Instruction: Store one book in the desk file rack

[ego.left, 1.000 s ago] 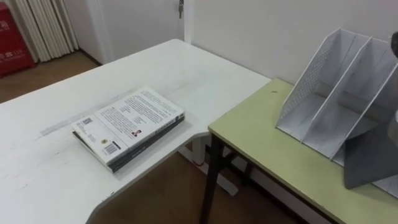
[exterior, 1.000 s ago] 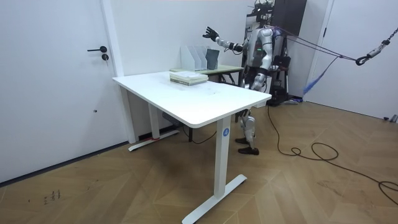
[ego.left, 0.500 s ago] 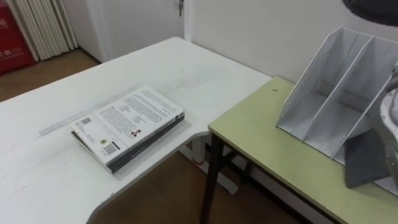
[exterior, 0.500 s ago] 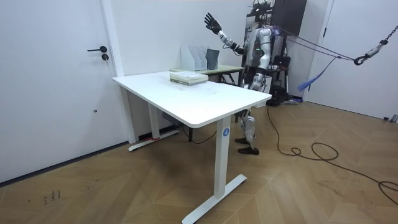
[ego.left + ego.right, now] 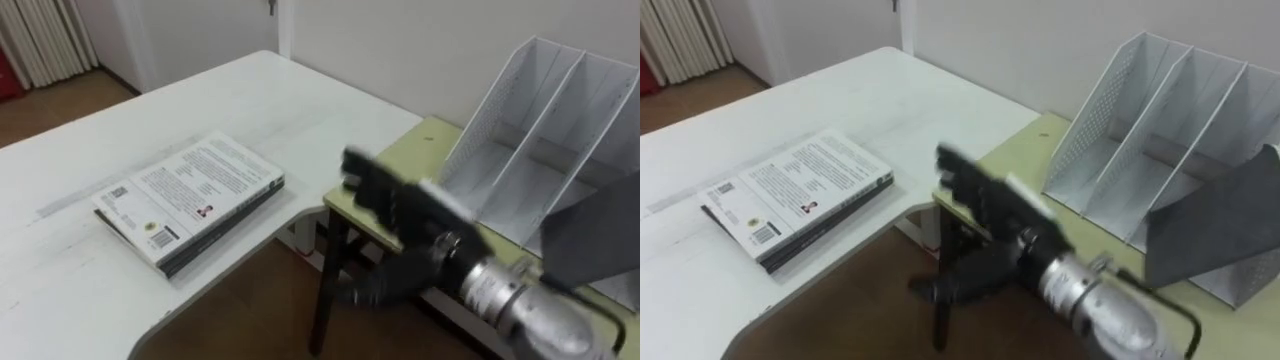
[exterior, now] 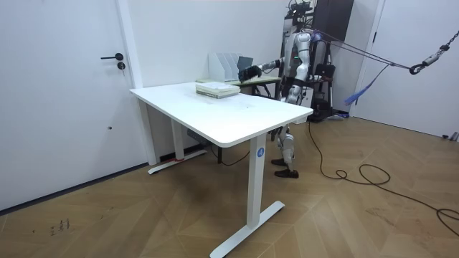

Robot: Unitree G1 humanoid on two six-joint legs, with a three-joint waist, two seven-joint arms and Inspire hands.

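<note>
A stack of two books (image 5: pixel 190 195), the top one with a white back cover, lies on the white desk (image 5: pixel 250 95) near its right corner. The white file rack (image 5: pixel 530 150) stands on the green table (image 5: pixel 430 135) to the right. My right hand (image 5: pixel 400 205) reaches in from the lower right, open, with fingers stretched toward the books and the thumb hanging down. It hovers over the green table's front corner and the floor in front of it, holding nothing. In the room view I stand to the right of the green table, arm held out toward the books (image 6: pixel 217 89).
A dark grey flat thing (image 5: pixel 590 235) leans in the rack's right slot. The desk and the green table meet edge to edge, with wooden floor (image 5: pixel 250 310) showing in front. A wall runs close behind both tables.
My right hand was raised high above the rack; it has swung down and now stretches forward at table height toward the books. The head camera has shifted slightly.
</note>
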